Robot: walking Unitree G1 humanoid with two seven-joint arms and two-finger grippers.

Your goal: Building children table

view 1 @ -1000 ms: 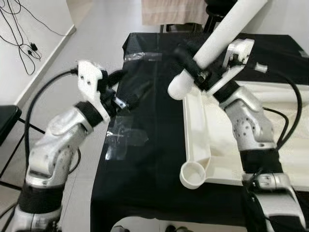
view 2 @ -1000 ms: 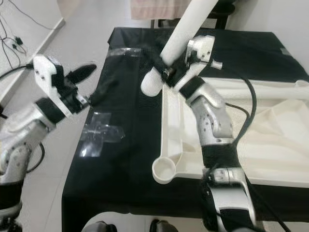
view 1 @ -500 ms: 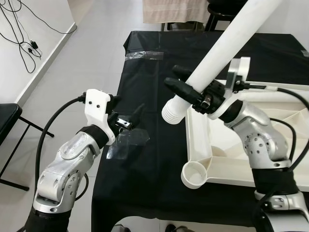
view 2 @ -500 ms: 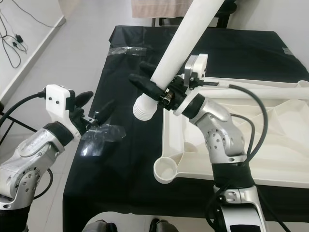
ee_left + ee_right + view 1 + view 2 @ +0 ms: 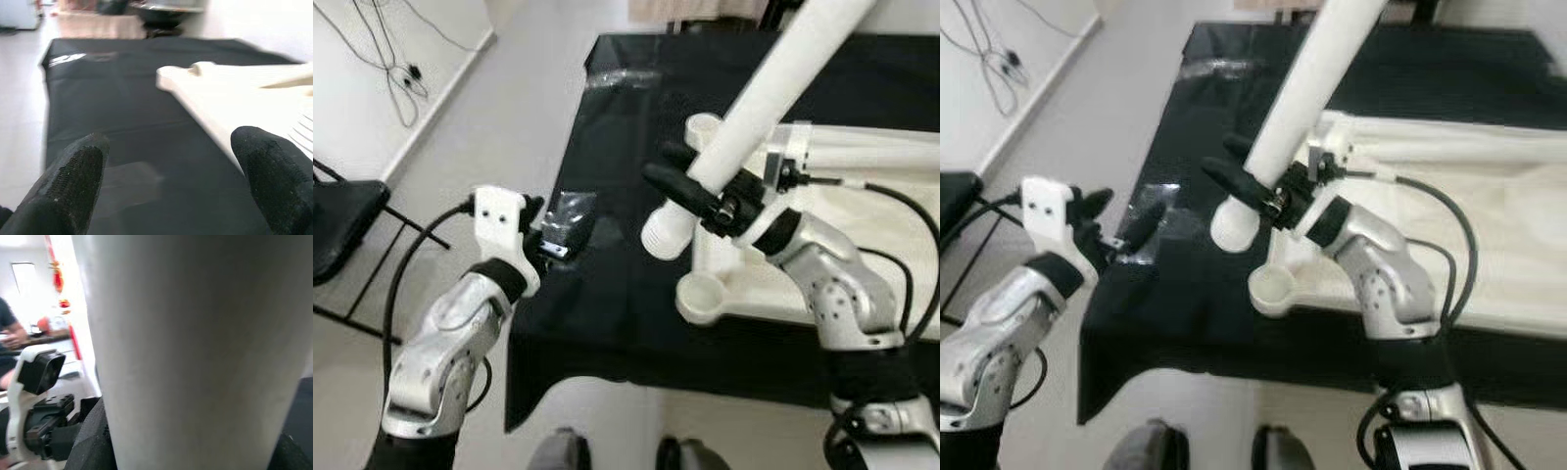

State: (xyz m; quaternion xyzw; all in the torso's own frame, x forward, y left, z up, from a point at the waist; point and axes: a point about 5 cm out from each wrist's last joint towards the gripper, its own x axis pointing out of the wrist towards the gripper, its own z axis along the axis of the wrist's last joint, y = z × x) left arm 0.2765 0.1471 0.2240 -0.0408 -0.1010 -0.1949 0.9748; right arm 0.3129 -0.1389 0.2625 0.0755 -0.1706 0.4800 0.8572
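Note:
A long white table leg (image 5: 773,88) slants up and away, with my right gripper (image 5: 677,176) shut on it near its lower end. That end hangs just above and to the left of a round corner socket (image 5: 698,294) of the white tabletop (image 5: 862,157), which lies upside down on the black table. In the right wrist view the leg (image 5: 195,333) sits tight between the fingers. My left gripper (image 5: 558,220) is open, low over a patch of clear tape (image 5: 132,178) at the table's left edge, with nothing between its fingers (image 5: 73,181).
The black cloth-covered table (image 5: 636,127) ends close in front of me, and my feet (image 5: 558,455) are below its edge. A black chair (image 5: 342,215) stands on the left and cables (image 5: 396,69) lie by the wall. A second socket (image 5: 702,124) sits at the tabletop's far corner. A person (image 5: 7,333) sits in the background.
The whole picture has shifted, so the camera moved. The leg's lower end is now nearer the corner socket. My left gripper came down to the tape and stays open there.

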